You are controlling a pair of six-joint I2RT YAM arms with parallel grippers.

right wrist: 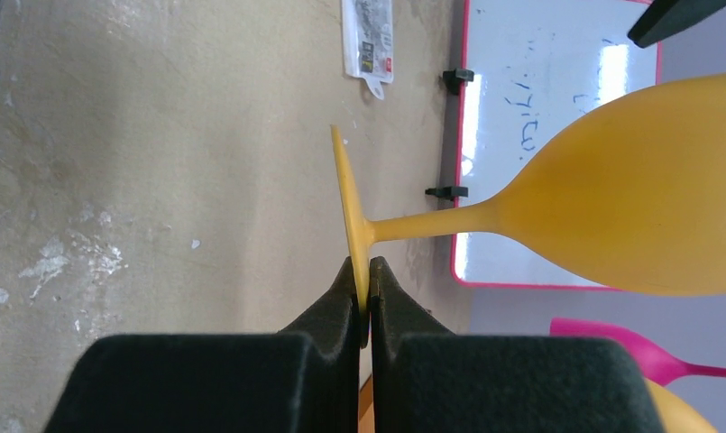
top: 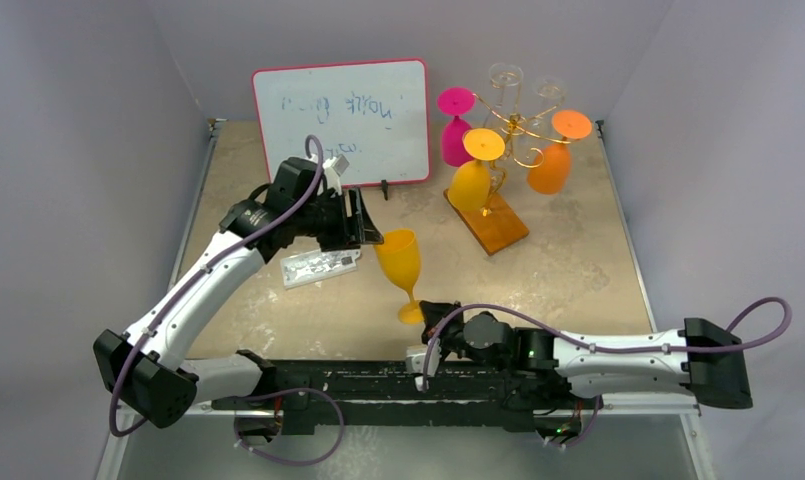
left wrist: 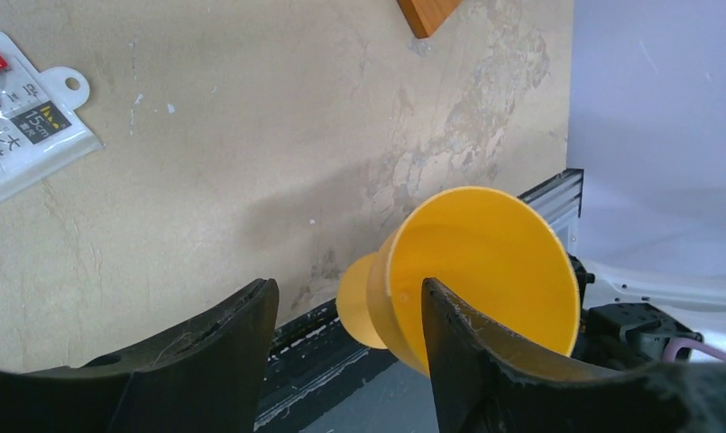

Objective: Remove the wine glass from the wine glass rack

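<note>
A yellow wine glass (top: pixel 400 258) is held in the air between my two arms, off the rack. My right gripper (top: pixel 425 318) is shut on the rim of its round foot, seen edge-on in the right wrist view (right wrist: pixel 363 289), with the stem and bowl (right wrist: pixel 629 216) stretching away. My left gripper (top: pixel 368 232) is open at the bowl's rim; in the left wrist view (left wrist: pixel 345 284) the bowl's mouth (left wrist: pixel 494 262) sits against the right finger. The gold wire rack (top: pixel 513 130) on its wooden base (top: pixel 488 222) holds a pink glass (top: pixel 456 128), a yellow-orange one (top: pixel 475 170), an orange one (top: pixel 553 155) and clear ones (top: pixel 503 80).
A red-framed whiteboard (top: pixel 343 120) stands at the back, left of the rack. A clear plastic packet (top: pixel 321 267) lies on the table under my left arm and shows in the left wrist view (left wrist: pixel 25 126). Grey walls close in both sides.
</note>
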